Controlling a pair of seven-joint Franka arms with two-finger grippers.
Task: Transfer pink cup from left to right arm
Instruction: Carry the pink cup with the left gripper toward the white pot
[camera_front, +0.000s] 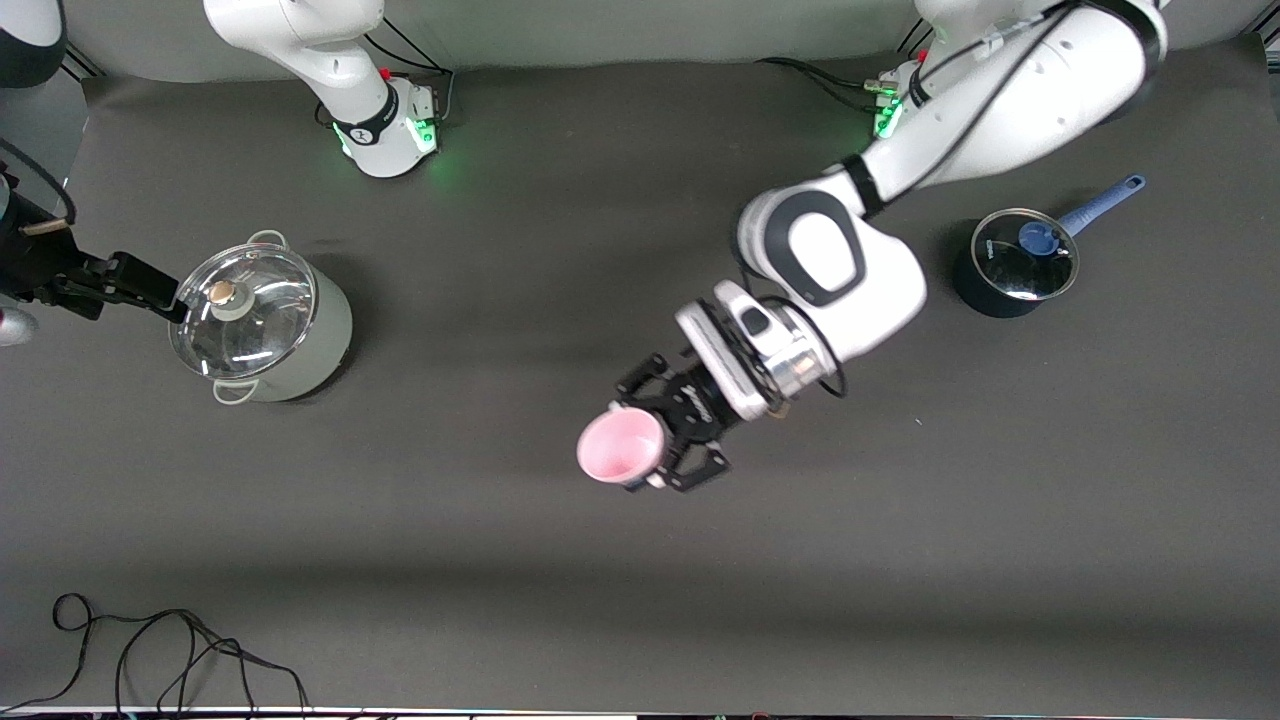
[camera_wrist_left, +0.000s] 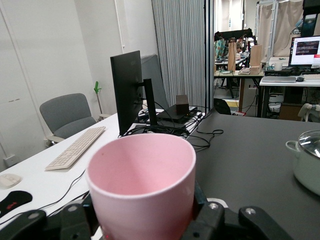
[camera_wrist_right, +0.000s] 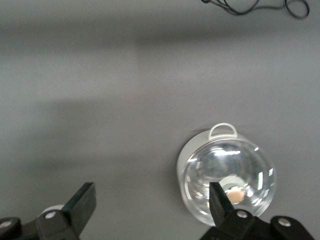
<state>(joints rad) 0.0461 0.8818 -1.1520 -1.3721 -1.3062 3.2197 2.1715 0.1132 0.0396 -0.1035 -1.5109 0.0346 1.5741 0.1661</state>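
The pink cup (camera_front: 620, 447) is held in my left gripper (camera_front: 642, 442) over the middle of the table, upright with its open mouth facing up. In the left wrist view the cup (camera_wrist_left: 142, 190) fills the space between the black fingers (camera_wrist_left: 215, 220), which are shut on its sides. My right gripper (camera_front: 160, 295) hangs open and empty at the right arm's end of the table, beside the lidded pot. In the right wrist view its fingers (camera_wrist_right: 85, 200) stand wide apart over bare table and part of the lidded pot.
A pale green pot with a glass lid (camera_front: 260, 320) stands toward the right arm's end and shows in the right wrist view (camera_wrist_right: 227, 175). A dark blue saucepan with a lid (camera_front: 1015, 262) stands toward the left arm's end. A black cable (camera_front: 150, 650) lies nearest the front camera.
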